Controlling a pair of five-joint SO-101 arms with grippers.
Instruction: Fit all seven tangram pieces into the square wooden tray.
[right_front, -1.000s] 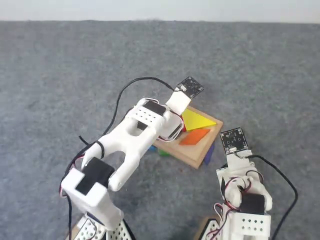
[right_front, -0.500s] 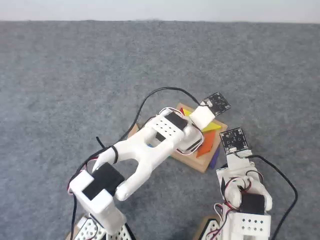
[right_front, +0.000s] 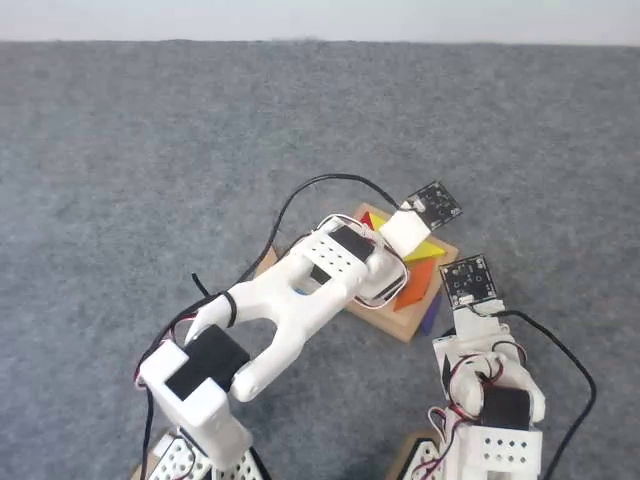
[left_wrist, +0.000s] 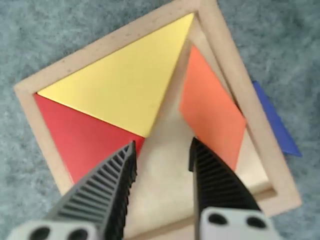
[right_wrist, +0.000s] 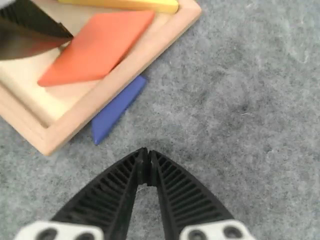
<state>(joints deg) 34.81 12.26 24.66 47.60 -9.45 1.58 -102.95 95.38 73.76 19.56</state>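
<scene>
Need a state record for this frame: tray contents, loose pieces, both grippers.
tray: square wooden tray on grey carpet
in tray: yellow triangle, red triangle, orange parallelogram
outside tray: blue flat piece on the carpet beside the tray's outer wall
left gripper: open, empty, above bare tray floor between the red triangle and the orange parallelogram
right gripper: shut, empty, over the carpet near the blue piece

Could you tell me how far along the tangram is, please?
Done: yellow triangle, red triangle and orange piece lie in the tray. In hand: nothing; the left gripper is open over the tray's bare wood, the right gripper shut above the carpet. Left: the blue piece lies outside beside the tray, which has room unfilled.
</scene>
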